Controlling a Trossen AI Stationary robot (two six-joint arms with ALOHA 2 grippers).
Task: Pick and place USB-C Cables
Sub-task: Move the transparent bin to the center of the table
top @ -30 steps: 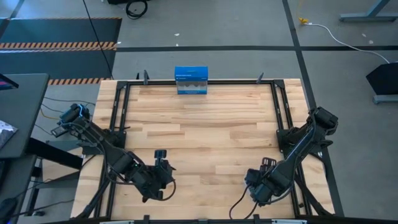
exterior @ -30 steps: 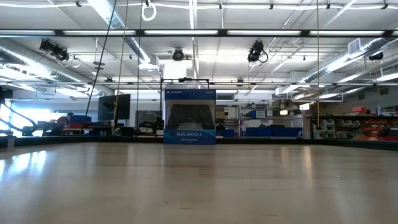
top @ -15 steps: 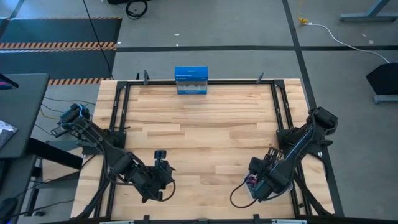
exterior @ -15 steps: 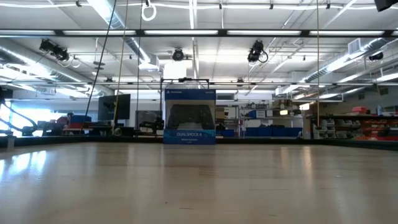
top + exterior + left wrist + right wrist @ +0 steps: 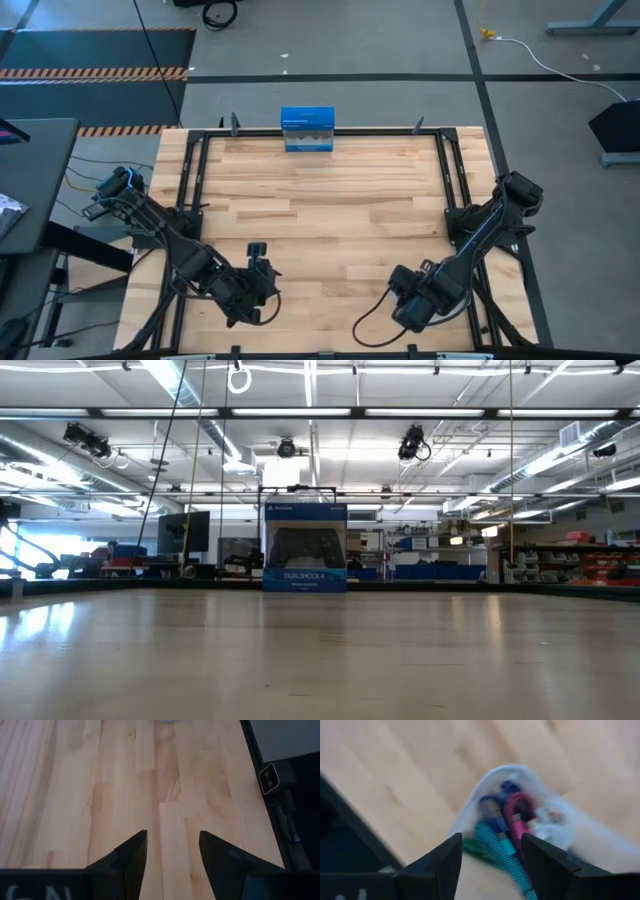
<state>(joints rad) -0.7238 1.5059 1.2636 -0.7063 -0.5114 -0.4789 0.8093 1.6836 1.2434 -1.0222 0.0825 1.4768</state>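
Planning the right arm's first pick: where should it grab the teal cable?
Probably its middle stretch, jaws straddling the thin teal braided cable from above: it lies in the clear plastic tray right before the open right gripper, the pink cable close beside it.

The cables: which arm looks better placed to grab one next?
The right. Its open pincer hangs just over the cables, bundled in a clear tray. The left pincer, also open, faces only bare table.
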